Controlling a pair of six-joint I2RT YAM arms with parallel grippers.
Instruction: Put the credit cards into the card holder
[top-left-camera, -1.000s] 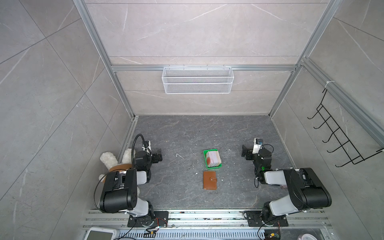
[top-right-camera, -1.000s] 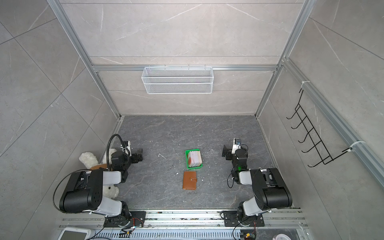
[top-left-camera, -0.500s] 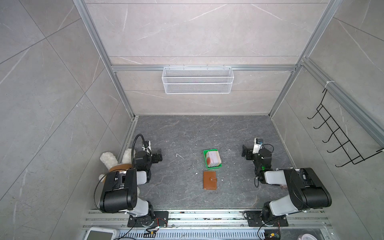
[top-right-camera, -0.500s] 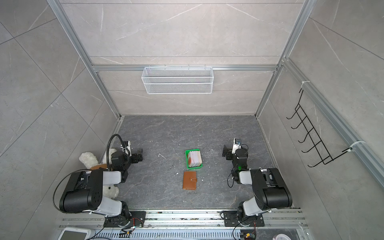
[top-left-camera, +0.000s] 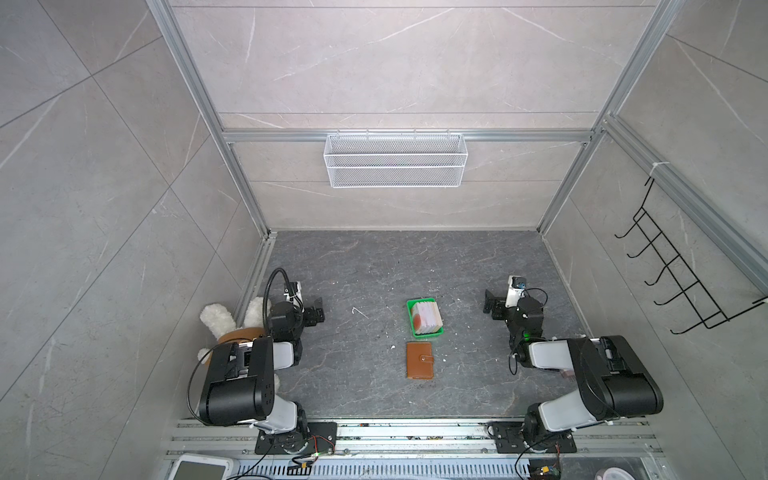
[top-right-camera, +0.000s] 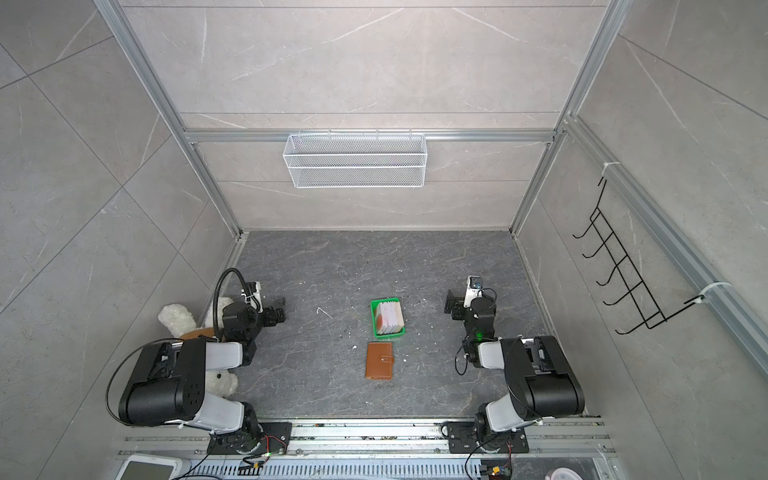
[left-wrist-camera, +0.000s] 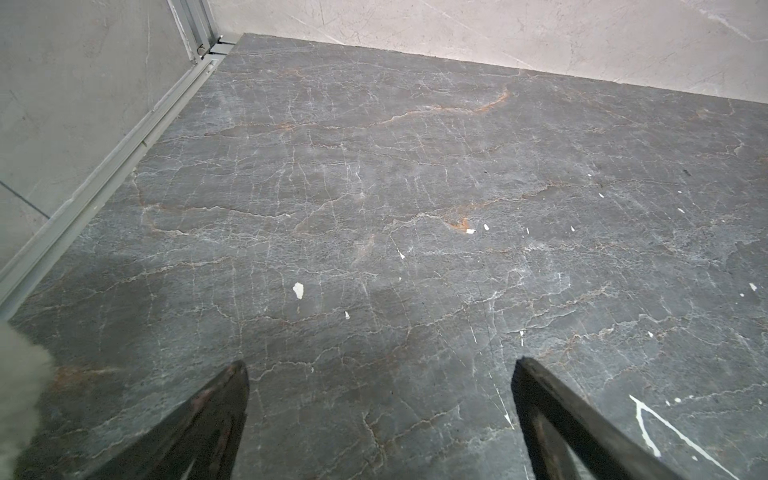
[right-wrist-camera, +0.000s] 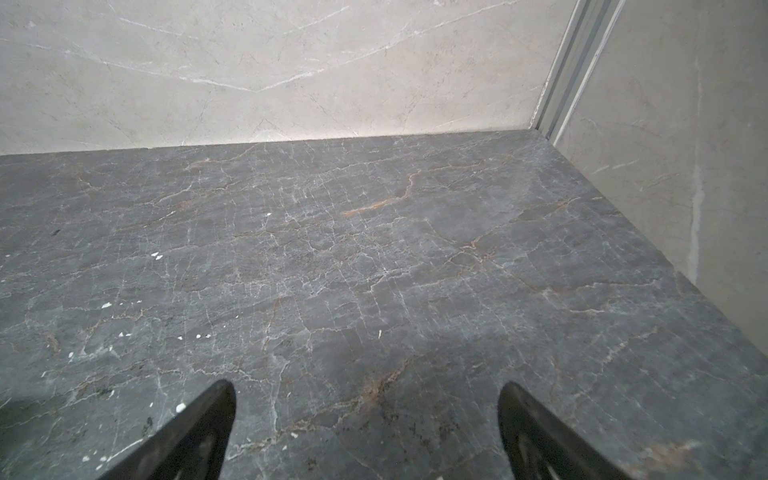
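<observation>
Pale pink credit cards sit in a green plastic tray, the tan leather card holder just nearer. The left gripper and right gripper are open, empty.

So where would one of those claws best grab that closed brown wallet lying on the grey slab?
Probably from straight above, pinching across its two long edges: the card holder lies flat and closed on the table, so no side gap offers itself. Keeping clear of the snap tab seems wise.
</observation>
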